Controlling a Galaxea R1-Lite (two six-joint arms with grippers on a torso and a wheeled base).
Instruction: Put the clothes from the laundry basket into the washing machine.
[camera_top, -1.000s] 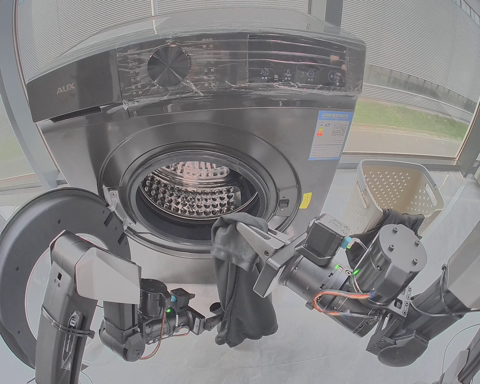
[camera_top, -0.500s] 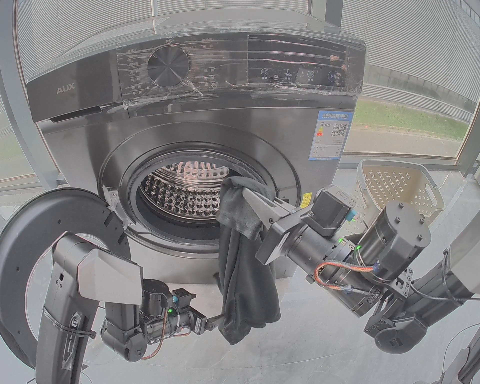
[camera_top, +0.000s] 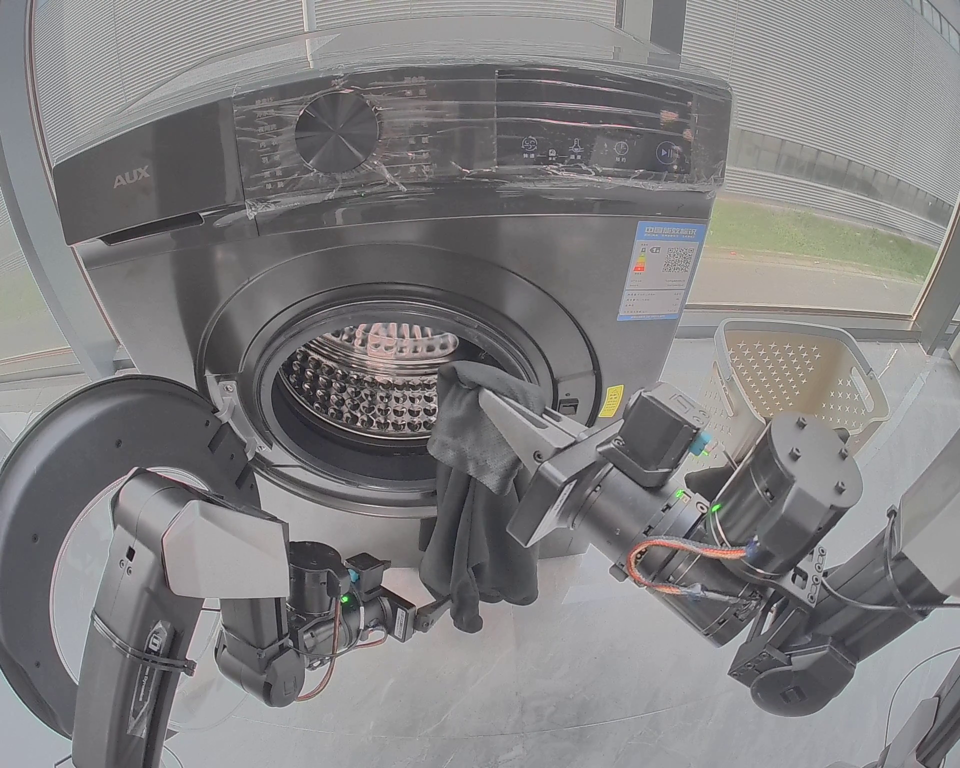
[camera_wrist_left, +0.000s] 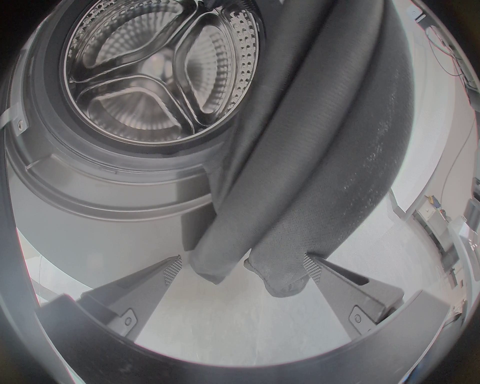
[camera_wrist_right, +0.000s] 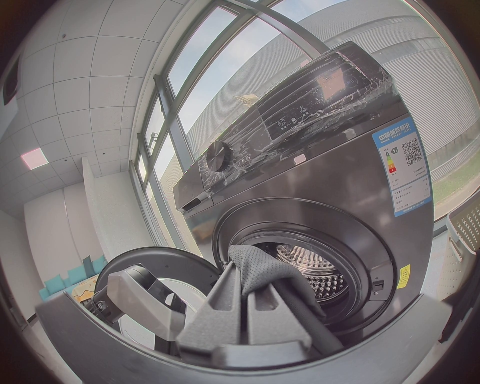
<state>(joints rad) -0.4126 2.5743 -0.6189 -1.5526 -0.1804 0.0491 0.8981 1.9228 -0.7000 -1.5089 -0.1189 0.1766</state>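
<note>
Laundry basket (camera_top: 800, 375) bottom hidden behind right arm (camera_top: 700, 540).

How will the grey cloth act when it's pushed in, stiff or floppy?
Probably floppy: the cloth droops in folds below the right gripper. Likely light, since one pinch holds it all. Its hanging end may catch on the rim.

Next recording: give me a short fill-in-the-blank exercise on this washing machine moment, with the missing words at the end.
1. The right gripper is ____ on the dark garment.
2. The washing machine has its door standing ____.
3. The left gripper, fingers apart, sits at the garment's ____ end.
4. By the robot's sides, the laundry basket stands to the machine's ____.

Missing words: shut; open; lower; right.
</note>
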